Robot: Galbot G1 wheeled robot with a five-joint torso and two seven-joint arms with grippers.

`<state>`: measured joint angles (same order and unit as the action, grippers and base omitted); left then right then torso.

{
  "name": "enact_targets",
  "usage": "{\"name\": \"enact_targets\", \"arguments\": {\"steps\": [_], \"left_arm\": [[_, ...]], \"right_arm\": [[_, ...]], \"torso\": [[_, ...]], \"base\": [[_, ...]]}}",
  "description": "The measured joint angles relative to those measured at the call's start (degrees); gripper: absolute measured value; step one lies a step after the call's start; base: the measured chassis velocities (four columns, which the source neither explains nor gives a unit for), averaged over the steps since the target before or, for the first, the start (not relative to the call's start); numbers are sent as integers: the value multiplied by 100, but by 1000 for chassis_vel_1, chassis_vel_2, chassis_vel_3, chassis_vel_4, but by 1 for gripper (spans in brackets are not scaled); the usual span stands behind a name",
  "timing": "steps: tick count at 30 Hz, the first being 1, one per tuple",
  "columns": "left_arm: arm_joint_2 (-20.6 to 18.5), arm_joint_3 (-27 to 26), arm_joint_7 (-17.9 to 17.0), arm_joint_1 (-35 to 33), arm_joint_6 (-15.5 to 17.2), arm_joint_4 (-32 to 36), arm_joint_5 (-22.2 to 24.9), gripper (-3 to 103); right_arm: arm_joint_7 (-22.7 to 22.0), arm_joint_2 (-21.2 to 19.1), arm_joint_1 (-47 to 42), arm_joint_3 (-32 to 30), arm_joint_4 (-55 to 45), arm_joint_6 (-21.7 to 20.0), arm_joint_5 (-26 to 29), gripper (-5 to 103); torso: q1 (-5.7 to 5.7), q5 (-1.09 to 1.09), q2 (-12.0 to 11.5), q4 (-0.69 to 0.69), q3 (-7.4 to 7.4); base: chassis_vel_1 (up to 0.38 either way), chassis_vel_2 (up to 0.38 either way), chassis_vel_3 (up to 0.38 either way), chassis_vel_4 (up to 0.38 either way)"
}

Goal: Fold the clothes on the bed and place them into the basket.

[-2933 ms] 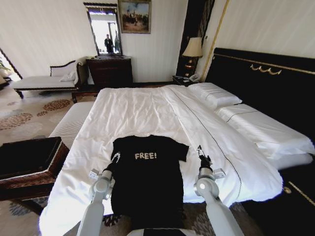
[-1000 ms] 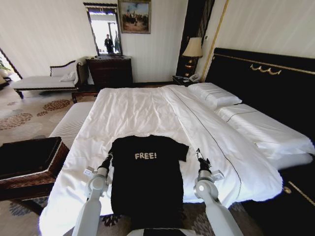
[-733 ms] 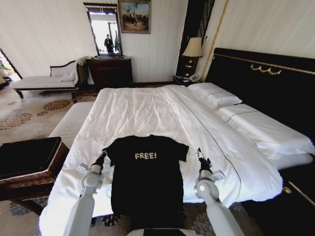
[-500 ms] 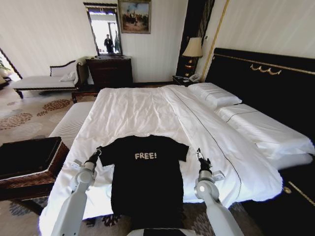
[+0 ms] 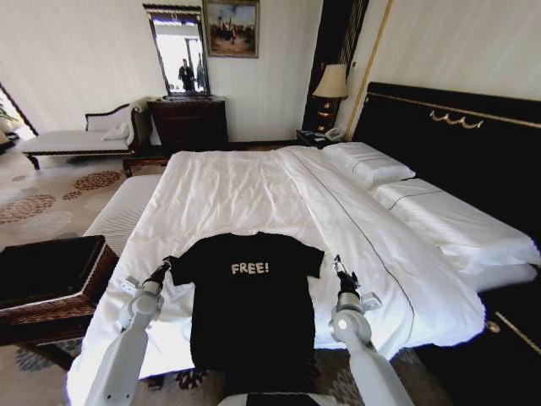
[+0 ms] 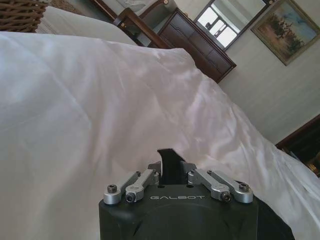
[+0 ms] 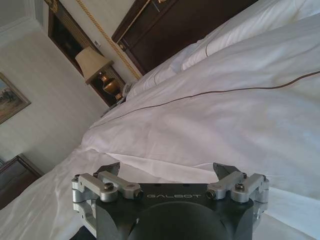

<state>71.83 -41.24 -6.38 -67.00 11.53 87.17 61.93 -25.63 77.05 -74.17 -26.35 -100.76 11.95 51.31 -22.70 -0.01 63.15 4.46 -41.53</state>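
A black short-sleeved T-shirt with white "FREE!" lettering lies spread flat, chest up, at the near side of the bed, its hem hanging over the edge of the white duvet toward the robot. In the head view the left gripper sits at the tip of the shirt's left sleeve, which is stretched out sideways, while the right gripper hovers over the duvet just beside the right sleeve, apart from the fabric. The left wrist view adds what the head view cannot resolve: the left gripper has its fingers drawn together, pinching a dark fold of sleeve cloth that stands up against the white bedding. The right wrist view shows the right gripper with its fingers spread wide and nothing between them, white duvet and pillows stretching beyond. The dark woven wicker basket sits on a dark wooden stand just beside the bed, on the robot's left.
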Motion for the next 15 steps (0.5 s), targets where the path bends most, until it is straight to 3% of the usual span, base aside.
{"name": "enact_targets", "arguments": {"steps": [2, 4, 8, 11, 14, 15], "left_arm": [[140, -125, -34, -250, -30, 168, 70, 34], [184, -152, -53, -325, -34, 226, 89, 34], [483, -273, -268, -918, -43, 857, 201, 56], [567, -258, -376, -1181, -21, 1210, 217, 62], [726, -172, -469, -1437, 21, 1632, 229, 77], [726, -172, -469, -1437, 21, 1632, 229, 77]], "right_arm": [[3, 4, -18, -16, 26, 0, -15, 100], [3, 5, -21, -19, 34, 0, -17, 100], [3, 15, 20, -26, 108, 0, -44, 100], [-4, 33, 71, -12, 136, -3, -57, 100], [-35, 86, 192, 56, 226, -18, -102, 100], [-35, 86, 192, 56, 226, -18, -102, 100]], "torso": [[1, 2, 1, 0, 1], [1, 2, 1, 0, 0], [1, 2, 0, 1, 0], [1, 2, 0, -2, 0], [1, 2, 1, 0, 1], [1, 2, 1, 0, 1]], "base": [[0, 0, 0, 0], [0, 0, 0, 0], [0, 0, 0, 0], [0, 0, 0, 0], [0, 0, 0, 0], [0, 0, 0, 0]]}}
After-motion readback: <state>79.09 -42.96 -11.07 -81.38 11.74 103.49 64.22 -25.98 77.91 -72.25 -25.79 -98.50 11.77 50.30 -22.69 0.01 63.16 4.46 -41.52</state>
